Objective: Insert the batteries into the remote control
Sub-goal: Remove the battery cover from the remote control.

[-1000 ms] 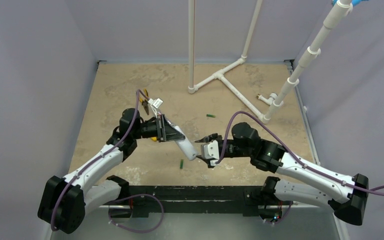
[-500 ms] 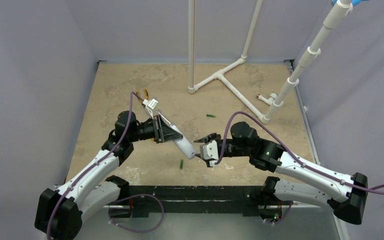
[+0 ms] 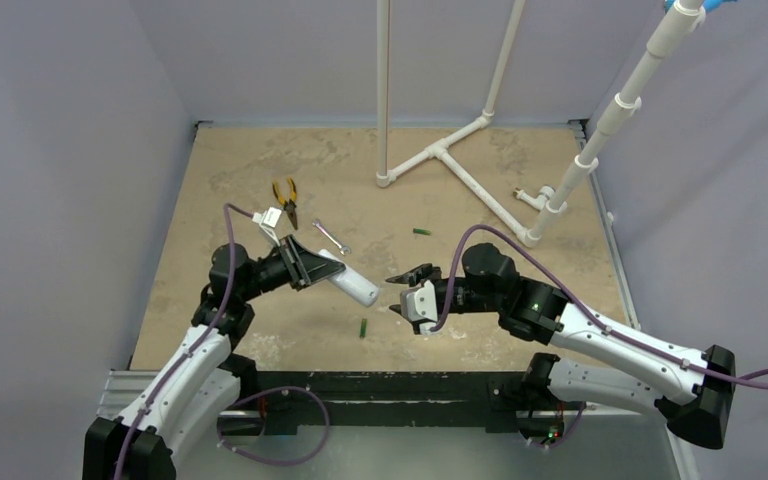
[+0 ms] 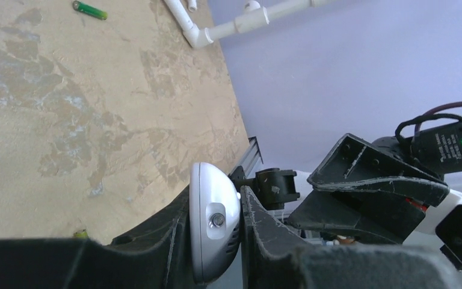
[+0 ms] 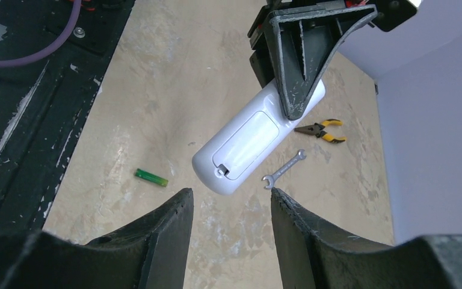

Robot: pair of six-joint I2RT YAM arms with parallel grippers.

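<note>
Jaws of the left gripper pinch the remote control by one end, clear of the table. The right gripper stands spread and empty just off the free end. The remote's long axis runs from one gripper toward the other, back side facing the right wrist. With the battery cover shut, opening it looks to be the step in hand, so the right fingers must catch its latch. One battery lies on the table nearby, the other battery farther back.

Glossy smooth white plastic remote control, matt mottled tan table, shiny metal wrench
</note>
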